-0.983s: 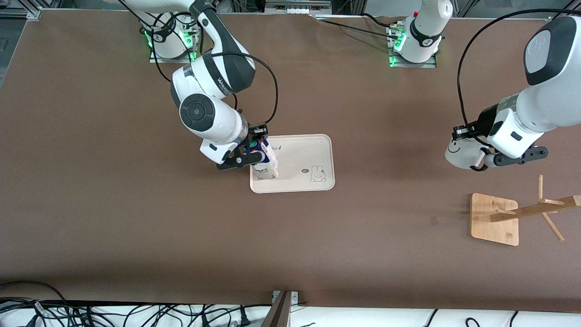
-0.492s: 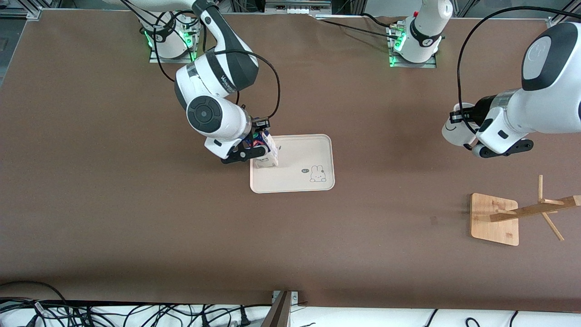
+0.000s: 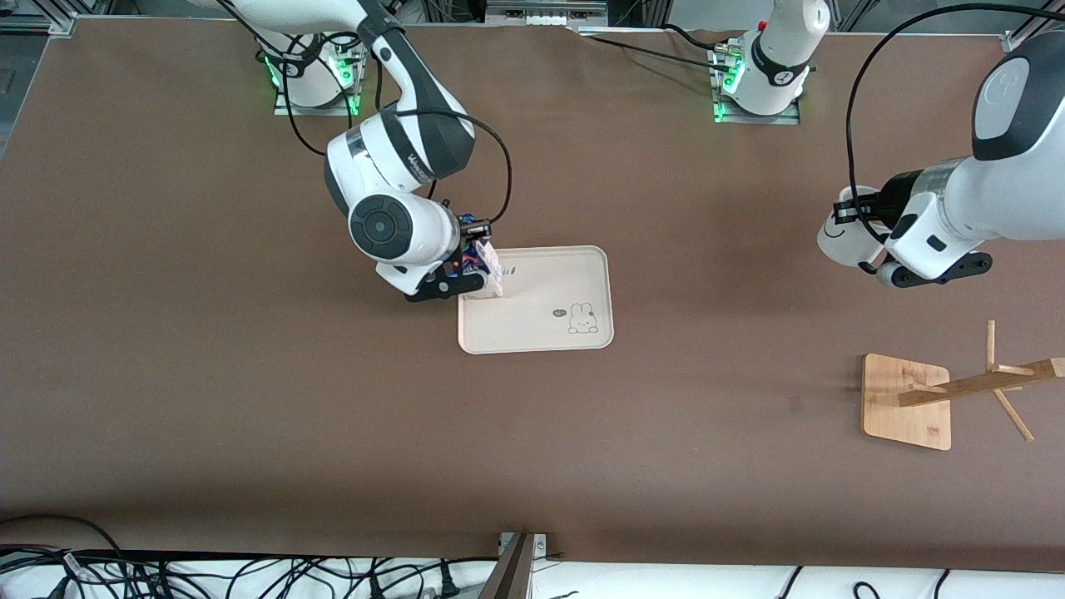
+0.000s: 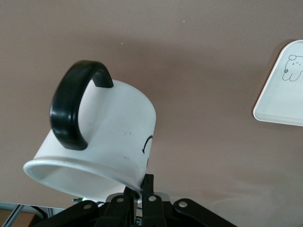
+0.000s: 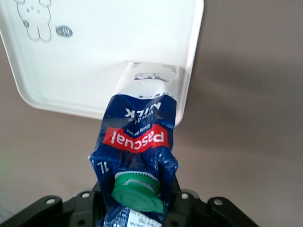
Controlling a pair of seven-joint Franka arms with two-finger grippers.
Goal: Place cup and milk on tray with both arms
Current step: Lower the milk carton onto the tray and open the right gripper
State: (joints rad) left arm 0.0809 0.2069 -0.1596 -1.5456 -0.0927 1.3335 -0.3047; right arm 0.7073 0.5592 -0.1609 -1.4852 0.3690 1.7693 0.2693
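Observation:
The milk (image 5: pixel 142 137) is a blue and white carton with a green cap (image 5: pixel 137 191). My right gripper (image 3: pixel 468 268) is half open around its top. It leans, with its base on the cream tray (image 3: pixel 549 291) at the corner nearest the right arm's base. The cup (image 3: pixel 839 239), white with a black handle (image 4: pixel 71 109), hangs tilted over bare table at the left arm's end. My left gripper (image 4: pixel 143 191) is shut on its rim. The tray's edge (image 4: pixel 284 94) shows well apart from the cup in the left wrist view.
A wooden rack base (image 3: pixel 907 403) lies nearer the front camera than the cup, with its pegged post (image 3: pixel 982 384) running toward the right edge of the front view. Black cables (image 3: pixel 250 574) run along the table's front edge.
The right gripper moved the milk along the tray's edge toward the arm bases. The left gripper carried the cup away from the wooden rack, toward the bases.

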